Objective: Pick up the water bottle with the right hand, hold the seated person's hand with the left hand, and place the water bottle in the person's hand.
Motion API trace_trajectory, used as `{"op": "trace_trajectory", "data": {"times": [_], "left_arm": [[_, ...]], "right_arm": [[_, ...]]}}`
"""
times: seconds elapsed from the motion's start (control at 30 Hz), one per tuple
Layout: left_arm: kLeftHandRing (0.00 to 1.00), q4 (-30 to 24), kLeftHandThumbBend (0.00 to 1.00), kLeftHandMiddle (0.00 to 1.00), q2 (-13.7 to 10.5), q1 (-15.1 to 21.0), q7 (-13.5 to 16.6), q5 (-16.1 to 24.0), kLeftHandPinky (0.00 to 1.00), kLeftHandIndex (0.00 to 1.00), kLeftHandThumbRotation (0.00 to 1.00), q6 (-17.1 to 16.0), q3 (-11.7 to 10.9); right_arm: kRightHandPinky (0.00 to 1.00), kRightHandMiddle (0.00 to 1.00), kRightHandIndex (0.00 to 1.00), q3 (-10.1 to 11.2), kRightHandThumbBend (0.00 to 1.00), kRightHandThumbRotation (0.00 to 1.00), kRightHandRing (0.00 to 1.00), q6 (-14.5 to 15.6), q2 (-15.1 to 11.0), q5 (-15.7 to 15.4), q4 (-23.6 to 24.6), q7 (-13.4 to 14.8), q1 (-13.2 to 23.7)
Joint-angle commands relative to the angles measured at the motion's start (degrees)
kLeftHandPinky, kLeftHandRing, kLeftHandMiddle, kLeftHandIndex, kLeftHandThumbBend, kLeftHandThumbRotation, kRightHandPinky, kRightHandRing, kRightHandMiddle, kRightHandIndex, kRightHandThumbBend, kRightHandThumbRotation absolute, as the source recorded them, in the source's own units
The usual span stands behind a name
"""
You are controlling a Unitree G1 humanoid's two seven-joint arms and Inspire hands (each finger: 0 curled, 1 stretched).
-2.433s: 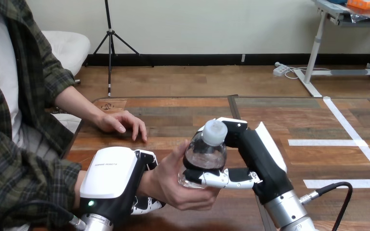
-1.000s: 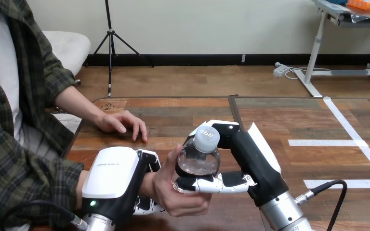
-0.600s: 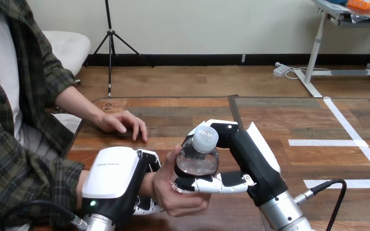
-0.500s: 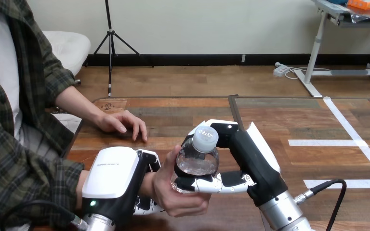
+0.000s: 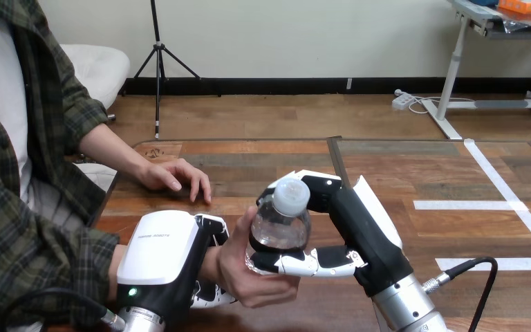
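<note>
A small clear water bottle (image 5: 279, 225) with a white cap stands upright in the person's upturned hand (image 5: 249, 280) near the table's front edge. My right hand (image 5: 349, 221) is shut on the bottle, thumb across its lower front and fingers curled behind it. The person's thumb rests against the bottle's left side. My left hand (image 5: 162, 259) sits at the person's wrist, white shell up, with fingers curled under and around the wrist.
The person's other hand (image 5: 173, 176) rests flat on the wooden table (image 5: 263, 162) further back at the left. White tape lines (image 5: 487, 205) mark the table's right part.
The bottle and my right hand have shifted left and lower into the person's palm. The bottle now stands more upright. My left hand stays at the wrist.
</note>
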State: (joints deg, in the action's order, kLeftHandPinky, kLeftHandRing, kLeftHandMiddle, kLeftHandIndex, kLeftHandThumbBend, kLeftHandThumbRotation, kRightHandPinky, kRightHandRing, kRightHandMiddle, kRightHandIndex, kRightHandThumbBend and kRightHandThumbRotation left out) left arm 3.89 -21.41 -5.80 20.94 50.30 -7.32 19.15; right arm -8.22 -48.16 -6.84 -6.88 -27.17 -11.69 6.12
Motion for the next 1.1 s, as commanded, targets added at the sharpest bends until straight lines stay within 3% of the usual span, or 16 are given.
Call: {"op": "trace_trajectory", "data": {"times": [0.0, 0.37, 0.5, 0.77, 0.97, 1.07], "left_arm": [[0.31, -2.41, 0.85, 0.34, 1.38, 2.35, 0.79, -0.29, 0.29, 0.33, 0.0, -1.33, 0.49], [0.32, -2.37, 0.87, 0.36, 0.8, 2.81, 1.24, 1.03, 0.3, 0.34, 0.0, -1.52, 1.13], [0.36, -3.31, 0.85, 0.41, -0.18, 2.94, -1.04, 3.39, 0.33, 0.39, 0.0, 0.1, 1.78], [0.66, -4.09, 0.95, 0.7, -0.09, 2.49, -3.15, 4.03, 0.56, 0.65, 0.0, 0.29, 1.57], [0.86, -4.48, 0.99, 0.91, 0.07, 2.05, -4.65, 1.91, 0.71, 0.84, 0.01, -1.01, 1.13], [0.92, -4.49, 1.0, 0.96, -0.03, 2.01, -5.11, 0.72, 0.76, 0.89, 0.03, -1.91, 1.01]], "right_arm": [[0.5, 0.63, 0.64, -0.58, 0.74, 0.0, 0.57, 1.05, 0.59, 0.52, 4.26, -0.42, 3.78], [0.66, 0.83, 0.8, -0.29, 0.76, 0.02, 0.78, 2.91, -0.1, 1.09, 5.55, -1.0, 3.53], [0.72, 0.88, 0.84, -0.14, 0.77, 0.06, 0.83, 3.99, -0.59, 1.06, 6.14, -1.39, 3.45], [0.84, 0.97, 0.91, 0.12, 0.79, 0.16, 0.94, 5.43, -1.02, 2.02, 6.85, -2.64, 3.41], [0.92, 0.99, 0.95, 0.26, 0.81, 0.22, 0.99, 6.24, -1.19, 3.59, 7.13, -3.97, 3.43], [0.94, 1.0, 0.97, 0.33, 0.81, 0.24, 0.99, 6.35, -1.22, 4.41, 7.12, -4.62, 3.5]]}}
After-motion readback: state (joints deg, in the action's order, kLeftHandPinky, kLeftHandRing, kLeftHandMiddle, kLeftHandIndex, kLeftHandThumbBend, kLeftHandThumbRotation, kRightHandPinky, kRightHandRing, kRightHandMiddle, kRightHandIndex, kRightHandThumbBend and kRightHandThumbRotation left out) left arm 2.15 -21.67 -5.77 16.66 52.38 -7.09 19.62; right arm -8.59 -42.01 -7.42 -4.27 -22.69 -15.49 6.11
